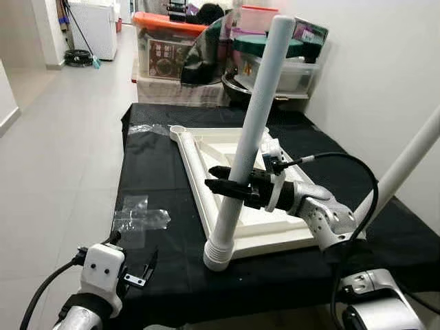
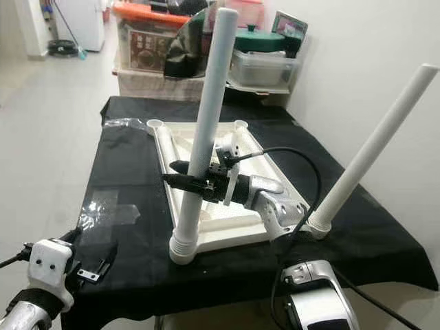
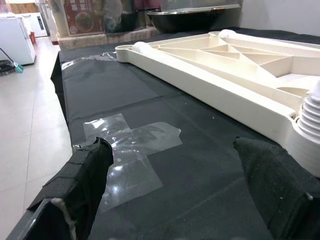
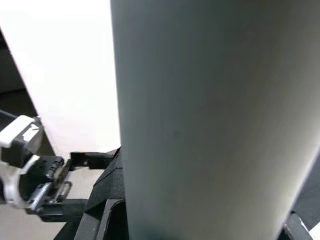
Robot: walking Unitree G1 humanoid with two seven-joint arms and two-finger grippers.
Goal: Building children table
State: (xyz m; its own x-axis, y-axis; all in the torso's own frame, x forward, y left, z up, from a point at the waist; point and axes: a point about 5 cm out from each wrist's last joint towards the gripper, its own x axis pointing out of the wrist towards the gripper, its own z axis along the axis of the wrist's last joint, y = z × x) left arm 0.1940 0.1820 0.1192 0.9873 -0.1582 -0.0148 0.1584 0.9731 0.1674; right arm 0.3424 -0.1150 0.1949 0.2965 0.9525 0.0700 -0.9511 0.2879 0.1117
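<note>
A white children's table top (image 1: pixel 194 170) lies upside down on a black-covered table (image 1: pixel 152 180). One white leg (image 1: pixel 258 103) stands upright in its near left corner socket (image 1: pixel 218 253). A second leg (image 2: pixel 375 148) leans up from the near right corner. My right gripper (image 1: pixel 221 180) reaches in from the right and is shut on the upright leg (image 4: pixel 200 125) at about a third of its height. My left gripper (image 3: pixel 175 190) hangs open and holds nothing, low beside the table's near left corner (image 1: pixel 134 253).
Clear tape patches (image 1: pixel 141 216) stick to the black cloth near my left gripper, and a clear plastic scrap (image 1: pixel 148 128) lies at the far left corner. Storage boxes (image 1: pixel 165 48) and a metal bowl (image 1: pixel 237 86) stand behind the table. A white wall (image 1: pixel 385 62) runs along the right.
</note>
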